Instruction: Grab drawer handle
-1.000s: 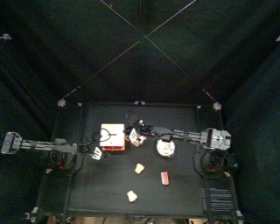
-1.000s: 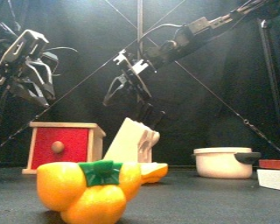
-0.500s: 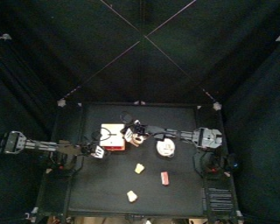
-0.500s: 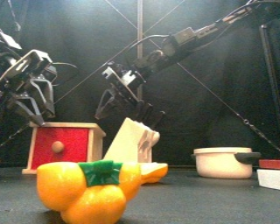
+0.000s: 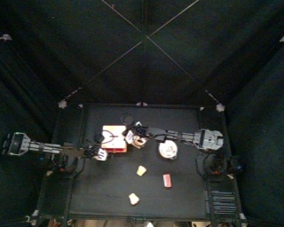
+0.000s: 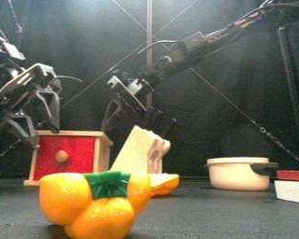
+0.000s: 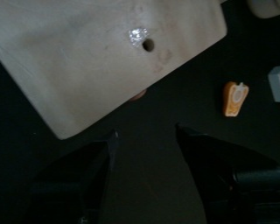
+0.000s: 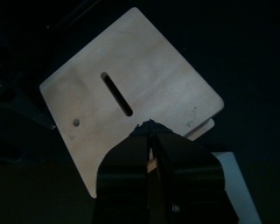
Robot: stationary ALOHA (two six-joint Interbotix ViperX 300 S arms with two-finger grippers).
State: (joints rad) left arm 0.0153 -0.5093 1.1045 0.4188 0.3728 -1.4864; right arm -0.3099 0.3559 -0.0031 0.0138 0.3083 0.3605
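Counting 1 drawer (image 6: pixel 70 155), 2 hands

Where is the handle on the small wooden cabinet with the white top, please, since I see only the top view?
Observer: The front view shows a round tan knob on the cabinet's red front face.
Operator: Is the left gripper on it?
Observer: No, the left gripper hangs higher, clear of the knob, jaws wide open.
Operator: And the right gripper?
Observer: Its wrist view shows the right gripper, jaws close together, over a pale wooden board.
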